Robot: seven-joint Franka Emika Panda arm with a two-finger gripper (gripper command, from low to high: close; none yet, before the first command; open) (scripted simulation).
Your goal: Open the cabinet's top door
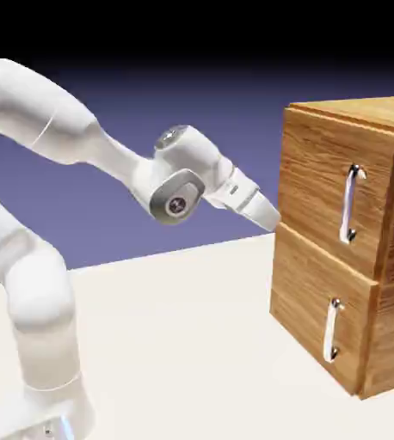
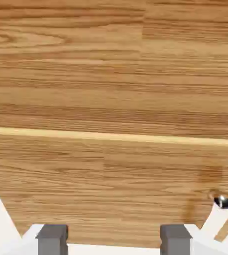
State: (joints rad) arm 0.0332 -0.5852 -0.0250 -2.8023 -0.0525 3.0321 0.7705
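Fingers spread, nothing between them; gripper sits near the cabinet front's left edge, about level with the seam under the top door. Handle off to the side: shift across, straddle the bar.

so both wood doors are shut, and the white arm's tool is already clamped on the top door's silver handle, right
Not quite. Both doors are shut, but the white arm's two-finger tool is not on the vertical silver bar handle of the upper wood-grain door. The exterior view shows it short of the glossy brown wooden cabinet, near the front's left edge around the seam between the doors; the hand view shows its grey tips apart with nothing between them.
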